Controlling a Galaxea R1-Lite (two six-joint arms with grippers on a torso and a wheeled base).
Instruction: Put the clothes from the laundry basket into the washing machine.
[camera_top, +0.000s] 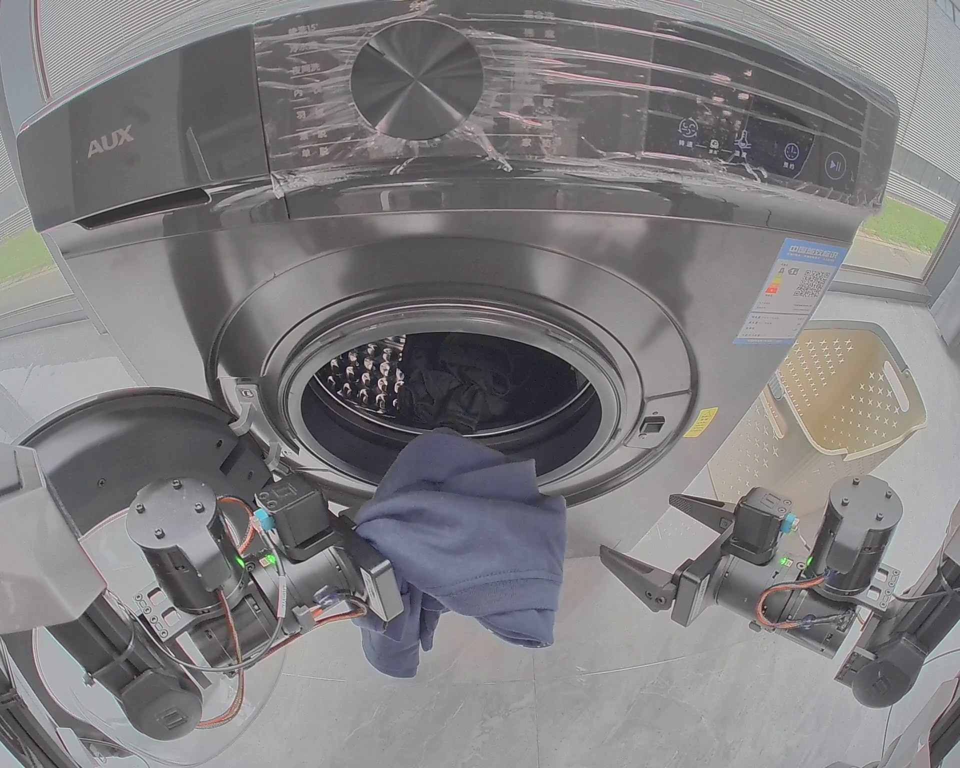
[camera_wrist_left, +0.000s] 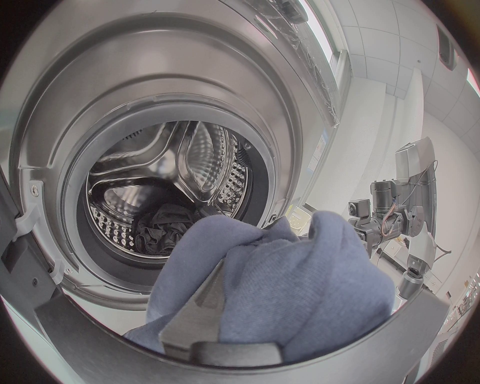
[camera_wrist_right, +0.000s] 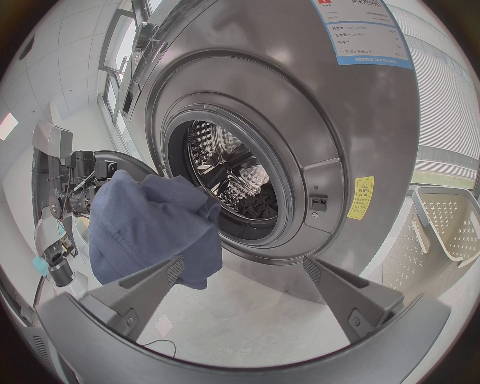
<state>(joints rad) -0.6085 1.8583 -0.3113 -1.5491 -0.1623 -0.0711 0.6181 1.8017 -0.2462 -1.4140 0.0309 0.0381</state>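
A dark blue garment (camera_top: 462, 530) hangs bunched from my left gripper (camera_top: 392, 590), which is shut on it just below and in front of the washing machine's round opening (camera_top: 450, 400). In the left wrist view the blue garment (camera_wrist_left: 305, 285) wraps over the fingers (camera_wrist_left: 200, 310). Dark clothes (camera_top: 455, 385) lie inside the drum; the left wrist view shows them as dark clothes (camera_wrist_left: 162, 227) on the drum floor. My right gripper (camera_top: 640, 525) stands open and holds nothing, to the right of the opening and lower. The cream laundry basket (camera_top: 850, 400) stands at the machine's right.
The machine's door (camera_top: 120, 450) is swung open to the left, behind my left arm. Grey tiled floor (camera_top: 620, 690) lies in front of the machine. In the right wrist view the basket (camera_wrist_right: 440, 230) stands beside the machine's front panel.
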